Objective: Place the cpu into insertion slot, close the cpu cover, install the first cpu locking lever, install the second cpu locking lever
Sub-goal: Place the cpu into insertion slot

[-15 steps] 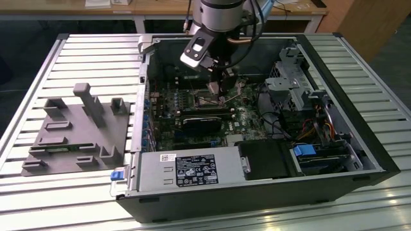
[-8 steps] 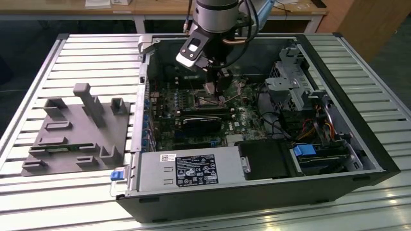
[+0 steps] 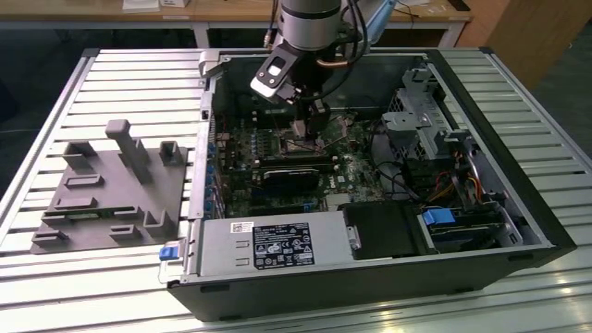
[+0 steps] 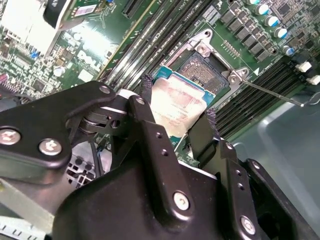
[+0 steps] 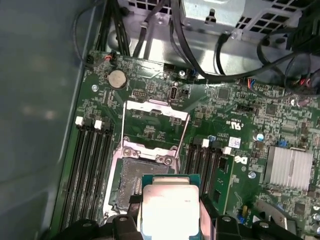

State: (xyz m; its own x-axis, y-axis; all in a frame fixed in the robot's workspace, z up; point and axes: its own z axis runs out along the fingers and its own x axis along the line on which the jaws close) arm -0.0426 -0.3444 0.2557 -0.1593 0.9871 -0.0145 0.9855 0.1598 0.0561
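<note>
The gripper [image 4: 177,102] is clamping the cpu [image 5: 169,210] by two opposite edges, fingers closed against it, holding it over one side of the slot [image 5: 131,181], not yet seated. The cover [image 5: 156,107] is sitting swung open, clear of the slot.

Clear descent onto insertion slot [image 5: 129,176]; cpu cover [image 5: 156,106] open, off it; memory slots [image 5: 92,160] flanking; loose cables [image 5: 220,60] beyond.

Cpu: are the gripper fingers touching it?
Touching. In the second wrist view the fingers clamp opposite edges of the cpu, with no gap.
</note>
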